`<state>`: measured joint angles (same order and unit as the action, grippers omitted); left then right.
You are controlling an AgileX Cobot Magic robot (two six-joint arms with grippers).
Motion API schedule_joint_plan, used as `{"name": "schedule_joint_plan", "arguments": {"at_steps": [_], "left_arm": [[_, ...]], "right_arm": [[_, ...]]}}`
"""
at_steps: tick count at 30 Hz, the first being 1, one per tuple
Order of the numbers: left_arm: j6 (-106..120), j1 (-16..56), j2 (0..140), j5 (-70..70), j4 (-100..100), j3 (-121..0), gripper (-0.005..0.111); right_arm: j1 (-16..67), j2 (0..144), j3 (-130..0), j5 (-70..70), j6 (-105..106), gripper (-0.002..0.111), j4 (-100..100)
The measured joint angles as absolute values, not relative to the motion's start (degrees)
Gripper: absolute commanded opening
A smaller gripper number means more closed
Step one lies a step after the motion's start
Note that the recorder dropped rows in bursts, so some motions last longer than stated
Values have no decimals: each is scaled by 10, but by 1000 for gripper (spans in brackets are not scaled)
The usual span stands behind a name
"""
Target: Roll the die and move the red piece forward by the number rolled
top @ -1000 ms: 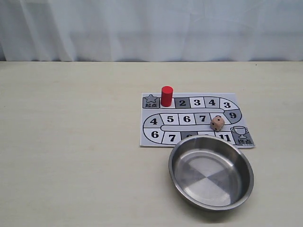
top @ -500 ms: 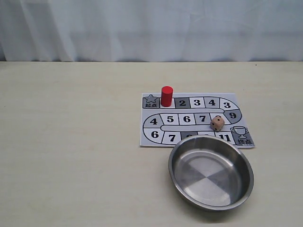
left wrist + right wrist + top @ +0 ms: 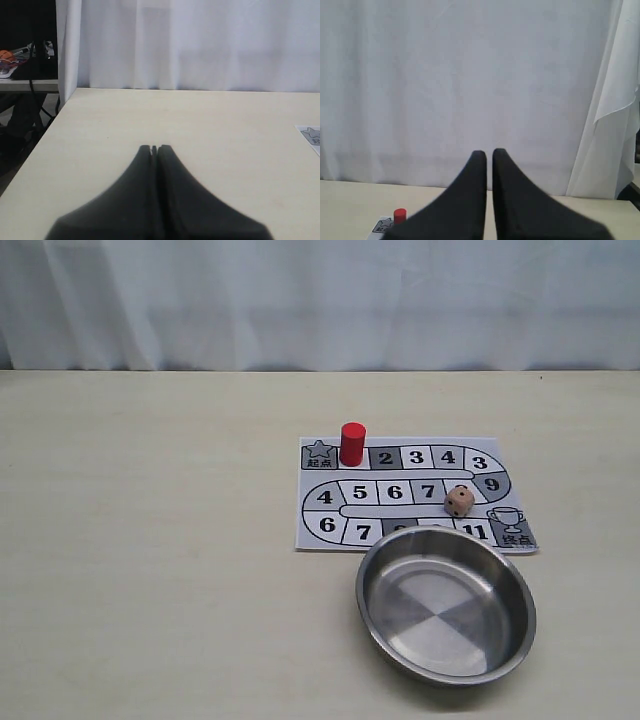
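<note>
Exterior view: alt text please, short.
A numbered paper game board lies on a pale table, with a red piece upright beside the star square and a tan die resting on the track past 7. An empty steel bowl sits in front, overlapping the board's near edge; no arms visible.

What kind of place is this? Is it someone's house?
Probably a robot test room, not a house: a bare table, a plain white curtain hung behind it, and just a game board, die and metal bowl laid out.
</note>
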<state>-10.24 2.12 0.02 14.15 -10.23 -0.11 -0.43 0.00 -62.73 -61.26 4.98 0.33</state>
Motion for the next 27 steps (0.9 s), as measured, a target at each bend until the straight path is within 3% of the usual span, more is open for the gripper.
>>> {"name": "schedule_joint_plan", "arguments": {"at_steps": [4,11,27], "left_arm": [[-102,21,0,141,-102,-1,0],[-102,21,0,141,-102,-1,0],[-102,21,0,141,-102,-1,0]], "right_arm": [[-4,0,-599,-585,50,4,3],[-10,0,-474,-385,50,4,3],[-17,2,-47,81,51,4,8]]}}
